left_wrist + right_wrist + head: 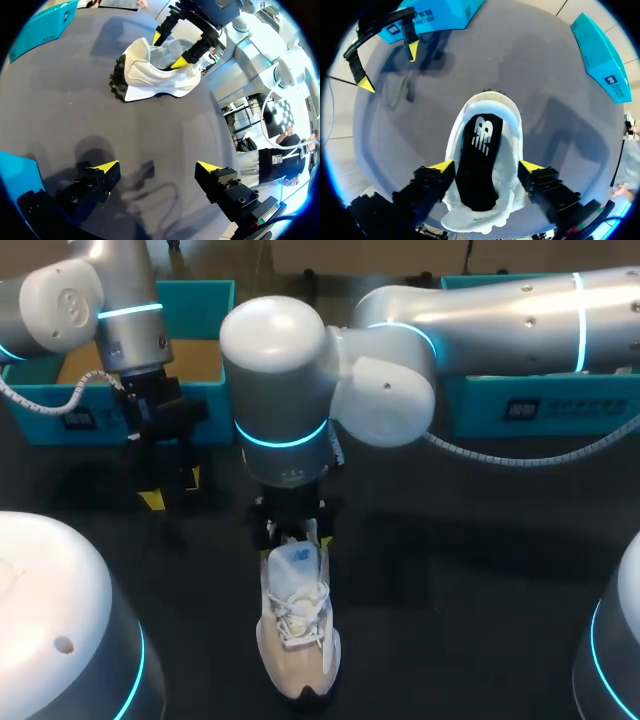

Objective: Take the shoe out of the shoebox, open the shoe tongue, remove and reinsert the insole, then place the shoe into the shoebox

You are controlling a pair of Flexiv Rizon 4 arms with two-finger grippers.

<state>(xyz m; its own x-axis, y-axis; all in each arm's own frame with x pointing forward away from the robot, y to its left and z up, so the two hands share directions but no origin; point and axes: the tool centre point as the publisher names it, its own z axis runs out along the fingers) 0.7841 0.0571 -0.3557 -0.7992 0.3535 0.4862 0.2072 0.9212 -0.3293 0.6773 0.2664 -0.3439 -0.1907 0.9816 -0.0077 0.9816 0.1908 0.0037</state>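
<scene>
A white and beige shoe (pixel 297 635) lies on the dark table with its toe toward the front edge. Its black insole (pixel 479 160) sits inside the opening. My right gripper (pixel 486 165) hangs over the shoe's opening, open, with one yellow tip on each side of the collar. The left wrist view shows those tips of my right gripper (pixel 168 50) astride the shoe (pixel 155 77). My left gripper (pixel 172 490) stands open and empty above bare table to the shoe's left, in front of the teal shoebox (pixel 130 350); its yellow-tipped fingers (pixel 109 167) stand wide apart.
A second teal box (pixel 540 390) stands at the back right, under my right arm. Both boxes also show in the right wrist view, one (pixel 435 15) near my left gripper and the other (pixel 600 55) off to the side.
</scene>
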